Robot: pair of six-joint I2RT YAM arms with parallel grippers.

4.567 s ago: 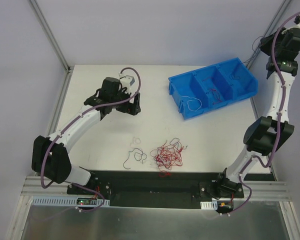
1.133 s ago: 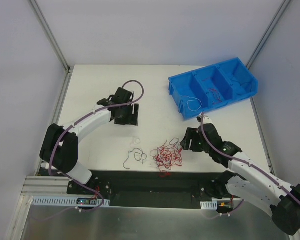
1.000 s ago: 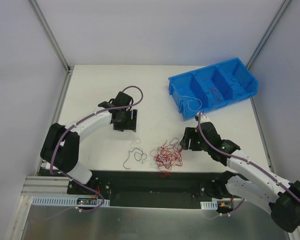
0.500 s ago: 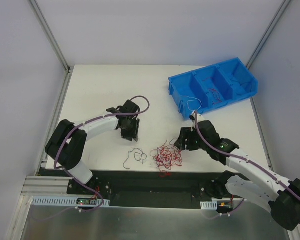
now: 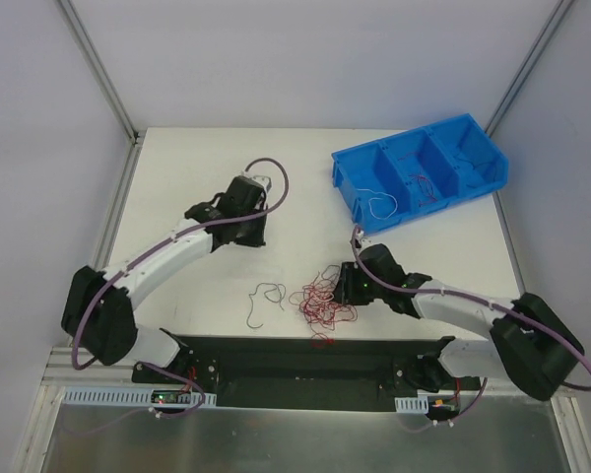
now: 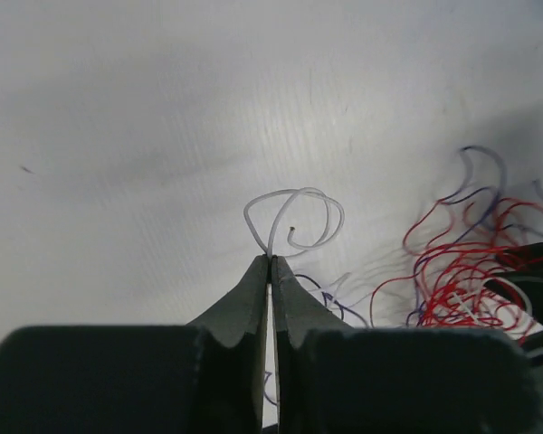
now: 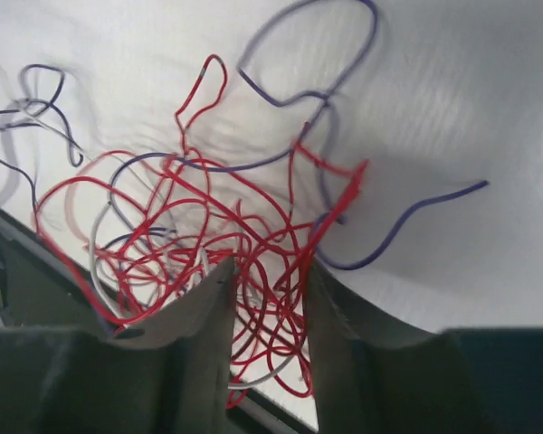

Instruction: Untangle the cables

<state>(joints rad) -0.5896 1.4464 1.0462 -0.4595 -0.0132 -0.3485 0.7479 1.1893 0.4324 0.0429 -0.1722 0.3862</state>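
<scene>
My left gripper [image 6: 270, 264] is pressed fully together, and its two tips pinch the end of a white cable [image 6: 294, 217]. The cable curls up from the tips into a small double loop above the white table [image 5: 197, 168]. From overhead that hand sits toward the left middle of the tabletop, well apart from the heap, and I cannot make out the white cable in that view. The cables I am meant to sort are mostly a red tangle [image 5: 320, 301], a loose, curly knot lying near the front edge of the table, between my two arms. A few pale and dark strands run through the red. My right gripper [image 7: 270, 303] reaches in low from the right and meets the right side of the tangle. Its jaws stand partly apart, with a plain gap between the fingers [image 7: 213, 312], and several red loops and one pale strand pass through that gap. Nothing is clamped there as far as I can see. Dark strands arc out from the top and right of the knot onto bare table. Just left of the tangle, a thin black cable [image 5: 261, 296] lies by itself in a loose squiggle. Toward the far right stands a blue bin [image 5: 404, 136] with three compartments. It has a white wire in the nearest compartment and red wire in the middle one. The contents of the farthest compartment are too small for me to tell.
</scene>
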